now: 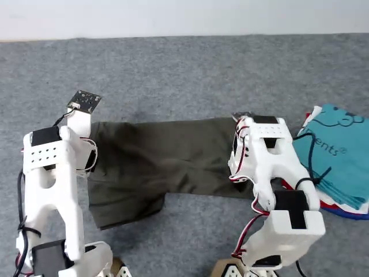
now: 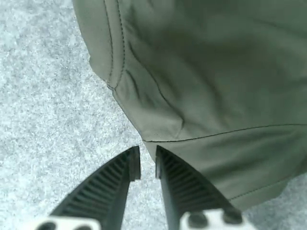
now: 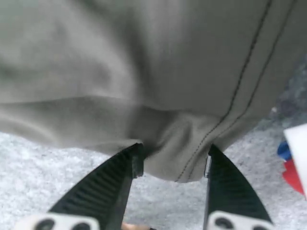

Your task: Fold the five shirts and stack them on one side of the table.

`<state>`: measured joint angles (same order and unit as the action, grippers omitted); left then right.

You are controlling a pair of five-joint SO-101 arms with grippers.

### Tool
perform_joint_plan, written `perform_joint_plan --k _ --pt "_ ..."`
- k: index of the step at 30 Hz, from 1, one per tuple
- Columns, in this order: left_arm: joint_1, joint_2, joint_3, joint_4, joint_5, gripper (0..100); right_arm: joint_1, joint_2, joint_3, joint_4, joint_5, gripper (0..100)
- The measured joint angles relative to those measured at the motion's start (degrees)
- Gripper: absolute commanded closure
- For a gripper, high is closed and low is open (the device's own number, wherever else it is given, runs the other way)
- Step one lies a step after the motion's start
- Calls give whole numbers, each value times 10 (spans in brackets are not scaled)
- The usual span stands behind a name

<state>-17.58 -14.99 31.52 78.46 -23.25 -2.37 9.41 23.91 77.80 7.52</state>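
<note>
An olive-green shirt (image 1: 161, 158) lies spread on the grey carpeted table (image 1: 173, 69), one sleeve toward the front left. The left arm (image 1: 52, 167) stands over the shirt's left edge. In the left wrist view my left gripper (image 2: 147, 165) hovers at a hemmed corner of the shirt (image 2: 206, 86), its fingers a narrow slit apart with only carpet between them. The right arm (image 1: 268, 156) stands over the shirt's right edge. My right gripper (image 3: 172, 160) is open, and a bunched hem of the shirt (image 3: 144, 62) sits between its fingertips.
A stack of folded shirts (image 1: 337, 156), teal on top with red and blue edges below, lies at the right edge beside the right arm. Bare carpet stretches across the back and between the arm bases at the front.
</note>
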Motion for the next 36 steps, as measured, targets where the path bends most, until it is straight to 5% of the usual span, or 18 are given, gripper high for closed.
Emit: perform_joint_plan --k 12,17,36 --pt "0 0 0 0 0 942 22 46 3 -18 3 790" --pt "0 0 0 0 0 942 4 90 -26 -8 3 987" --pt "0 0 0 0 0 942 -18 33 -205 64 37 988"
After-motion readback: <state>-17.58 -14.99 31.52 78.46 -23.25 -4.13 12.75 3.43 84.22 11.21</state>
